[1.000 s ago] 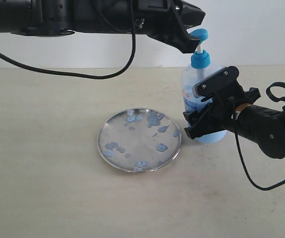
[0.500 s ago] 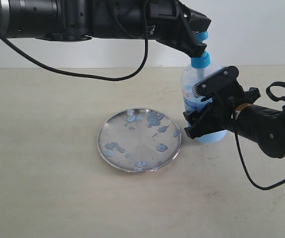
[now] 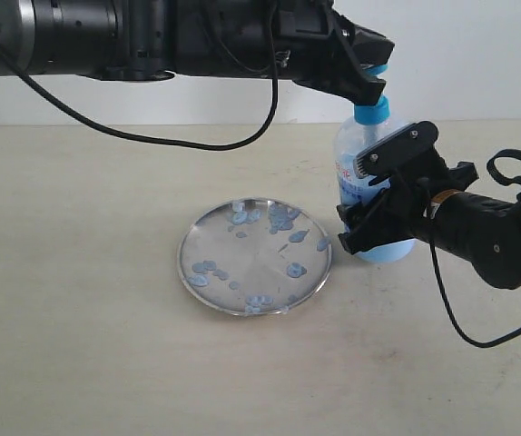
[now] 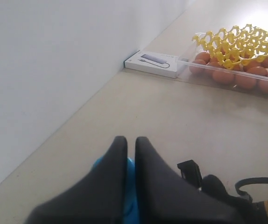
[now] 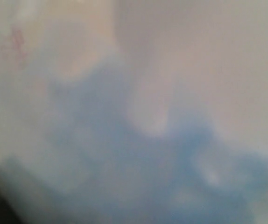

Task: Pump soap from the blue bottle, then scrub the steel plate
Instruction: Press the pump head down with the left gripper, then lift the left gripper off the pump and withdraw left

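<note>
Pumping stage of the task, seen from the exterior camera and both wrists. The blue bottle point(image 3: 353, 147) stands upright on the table point(image 3: 79, 327), its long axis vertical and its pump end uppermost, just beside the steel plate point(image 3: 259, 269), which lies flat on the side nearer the middle of the table. The right gripper point(image 3: 351, 207) clasps the bottle's body from the side with one finger high and one low, the jaws closed on the plastic. This hold probably braces the bottle against tipping under a downward push. The right wrist view shows only a blur of the soap point(image 5: 138, 154) behind the clear wall, which fits so close a grasp. The left gripper point(image 3: 369, 82) reaches across from the far side and rests on top of the pump head point(image 4: 130, 175). In the left wrist view its fingers point(image 4: 117, 149) lie almost together with only a thin slit between them, so they seem to press as one blunt tip rather than pinch. The arm hides the spout, so its direction cannot be told. Pale blue blobs point(image 3: 281, 216) already dot the plate, mostly on its far and near parts. The plate's place next to the bottle suits catching what the pump delivers. Scrubbing is not yet begun.
</note>
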Robot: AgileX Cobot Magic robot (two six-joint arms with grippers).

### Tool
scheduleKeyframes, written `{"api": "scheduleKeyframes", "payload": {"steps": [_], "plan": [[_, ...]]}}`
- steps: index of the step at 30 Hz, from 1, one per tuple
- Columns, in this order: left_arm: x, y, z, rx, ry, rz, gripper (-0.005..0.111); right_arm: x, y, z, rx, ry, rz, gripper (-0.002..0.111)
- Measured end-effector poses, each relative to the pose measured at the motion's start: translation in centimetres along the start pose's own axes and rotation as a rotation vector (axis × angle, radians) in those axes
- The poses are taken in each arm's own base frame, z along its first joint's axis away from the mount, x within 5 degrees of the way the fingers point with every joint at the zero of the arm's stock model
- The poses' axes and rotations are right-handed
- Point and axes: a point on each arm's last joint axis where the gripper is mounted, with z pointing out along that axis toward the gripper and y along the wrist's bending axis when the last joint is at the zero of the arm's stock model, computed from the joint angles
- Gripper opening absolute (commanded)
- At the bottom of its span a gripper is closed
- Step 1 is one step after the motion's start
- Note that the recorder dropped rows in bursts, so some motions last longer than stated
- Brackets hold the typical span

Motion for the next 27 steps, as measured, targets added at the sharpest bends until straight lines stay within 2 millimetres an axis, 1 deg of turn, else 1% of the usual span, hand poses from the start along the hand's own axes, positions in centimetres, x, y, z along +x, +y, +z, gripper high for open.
{"api": "scheduleKeyframes", "payload": {"steps": [10, 15, 16, 18, 20, 23, 27], "plan": [[1.4, 0.0, 1.3, 0.056, 0.012, -0.104, 0.004, 0.1, -0.1, 0.0, 0.006, 0.011, 0.026, 0.000], [1.8, -0.1, 1.6, 0.083, 0.025, -0.104, 0.004, 0.2, -0.1, 0.0, 0.007, 0.020, 0.036, 0.000], [2.7, -0.2, 1.7, 0.084, 0.057, -0.084, 0.004, 0.2, -0.1, 0.0, 0.005, 0.017, 0.026, 0.000], [5.1, -0.7, 2.7, 0.117, 0.116, -0.091, 0.004, 0.1, -0.1, 0.0, 0.004, 0.012, 0.018, 0.000], [5.4, -0.6, 2.8, 0.111, 0.129, -0.074, 0.004, 0.2, -0.1, 0.1, 0.005, 0.011, 0.019, 0.000], [4.9, -0.4, 2.6, 0.077, 0.099, -0.045, 0.004, 0.1, -0.1, 0.1, 0.007, 0.004, 0.012, 0.000], [2.1, 0.0, 1.2, 0.010, 0.041, 0.054, 0.004, 0.1, 0.0, 0.1, 0.001, 0.007, 0.006, 0.000]]}}
